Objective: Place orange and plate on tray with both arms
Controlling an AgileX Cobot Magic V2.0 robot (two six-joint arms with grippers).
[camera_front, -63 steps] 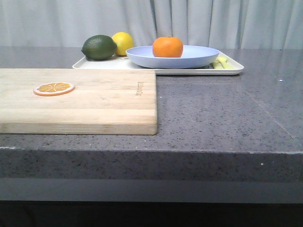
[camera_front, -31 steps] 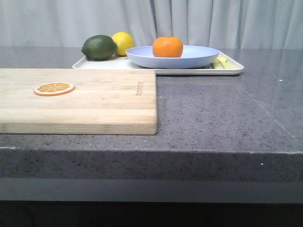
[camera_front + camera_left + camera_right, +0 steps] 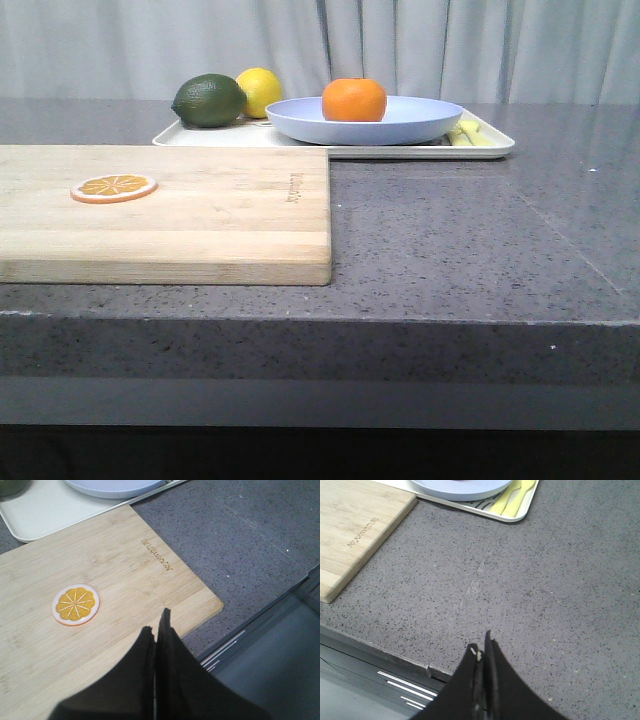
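Ahead of me the orange (image 3: 354, 100) sits in the plate (image 3: 365, 121), which rests on the tray (image 3: 330, 146) at the far side of the surface (image 3: 450, 240). A lime (image 3: 209, 100) and a lemon (image 3: 260, 91) sit on the tray's left part. Nearer, a cutting board (image 3: 165, 213) carries an orange slice (image 3: 114, 187).

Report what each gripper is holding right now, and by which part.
Nothing is held. The left gripper is shut and empty above the cutting board; the right gripper is shut and empty above the countertop.
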